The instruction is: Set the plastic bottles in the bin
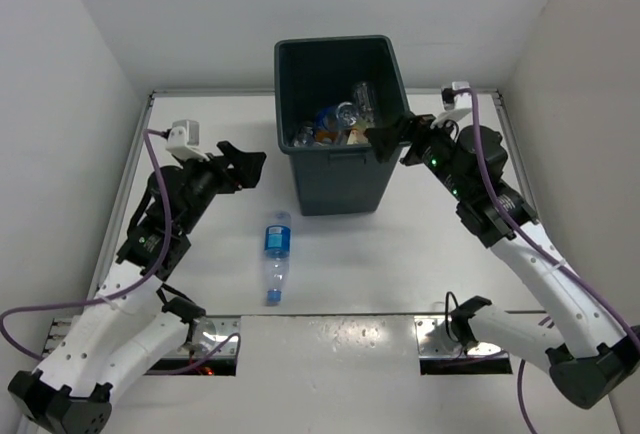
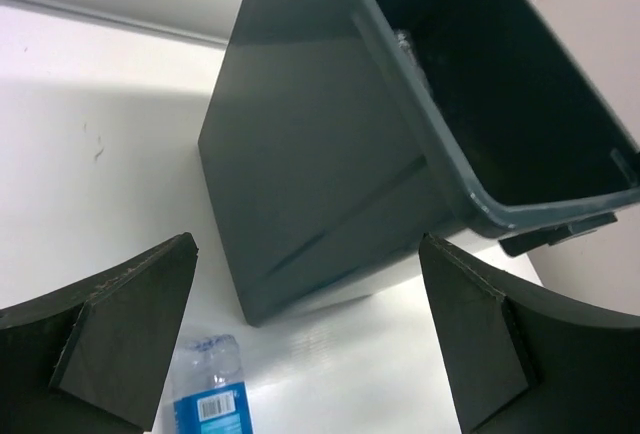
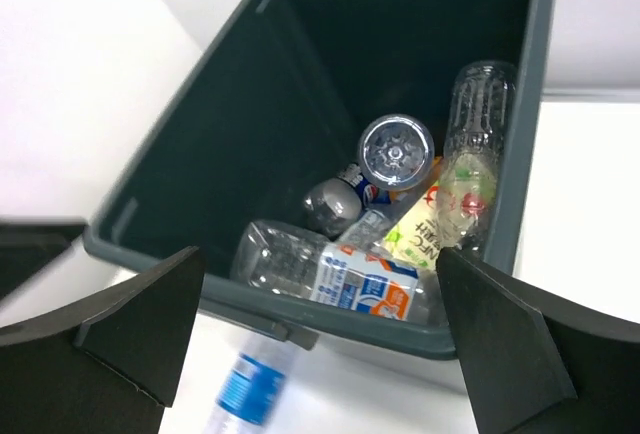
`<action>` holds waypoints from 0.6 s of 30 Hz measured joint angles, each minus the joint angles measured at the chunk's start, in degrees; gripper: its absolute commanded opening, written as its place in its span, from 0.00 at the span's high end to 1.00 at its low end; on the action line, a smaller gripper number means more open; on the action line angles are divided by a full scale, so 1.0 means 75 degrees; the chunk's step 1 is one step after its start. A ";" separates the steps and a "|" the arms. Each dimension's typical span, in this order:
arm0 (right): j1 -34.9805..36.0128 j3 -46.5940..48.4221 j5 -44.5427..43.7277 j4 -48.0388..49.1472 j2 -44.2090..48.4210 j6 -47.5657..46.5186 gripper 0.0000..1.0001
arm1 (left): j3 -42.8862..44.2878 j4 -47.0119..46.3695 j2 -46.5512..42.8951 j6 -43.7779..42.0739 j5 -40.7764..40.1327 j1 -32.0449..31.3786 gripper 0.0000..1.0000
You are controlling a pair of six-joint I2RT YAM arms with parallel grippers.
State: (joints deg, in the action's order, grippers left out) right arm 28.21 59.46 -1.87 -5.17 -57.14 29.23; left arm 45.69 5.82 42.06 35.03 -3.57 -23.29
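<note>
now, with the left fingers (image 1: pixel 243 161) and right fingers (image 1: pixel 392 139) both released and empty, lower the left fingers over the remaining blue-labelled bottle (image 1: pixel 276 252), lying on the tabletop (image 1: pixel 400 264) at 6 o'clock of the bin (image 1: pixel 335 179), and close squarely across its labelled body.

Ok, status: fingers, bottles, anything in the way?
Left gripper, right gripper: fingers open, empty. One blue-label bottle lying on table before bin; other bottles inside. Nothing blocking it.

Blue-labelled bottle (image 1: pixel 276 257) lies before the bin (image 1: pixel 335 179); other bottles (image 3: pixel 330 274) apparently inside.
</note>
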 measured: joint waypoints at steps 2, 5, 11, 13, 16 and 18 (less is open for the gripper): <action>0.0003 -0.0017 -0.0248 -0.0009 0.0044 0.0402 0.00 | -0.0017 0.0134 -0.0076 0.0000 0.0006 0.0003 0.00; 0.0067 -0.0111 -0.0425 0.0041 0.0154 0.0950 0.00 | -0.0076 0.0530 -0.0437 -0.0029 -0.0198 0.0000 0.00; 0.1440 -0.0720 -0.0029 0.0472 0.0571 -0.0114 0.00 | 0.0146 0.1682 -0.1233 -0.0624 -0.1314 0.0000 0.00; 0.2101 -0.0851 0.0265 0.0714 0.0490 -0.0466 0.00 | 0.0393 0.2159 -0.1440 -0.0868 -0.1944 0.0000 0.00; 0.3016 -0.1201 0.0443 0.0664 0.0099 -0.0647 0.00 | 0.0539 0.2573 -0.1568 -0.1058 -0.2506 0.0000 0.00; 0.3567 -0.1510 0.0318 0.0632 -0.0347 -0.0711 0.00 | 0.0519 0.2873 -0.1664 -0.1142 -0.2812 0.0000 0.00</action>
State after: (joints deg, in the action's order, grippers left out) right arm 54.96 48.14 0.51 -0.43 -59.75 23.90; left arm 49.58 27.38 29.58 26.46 -24.67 -23.29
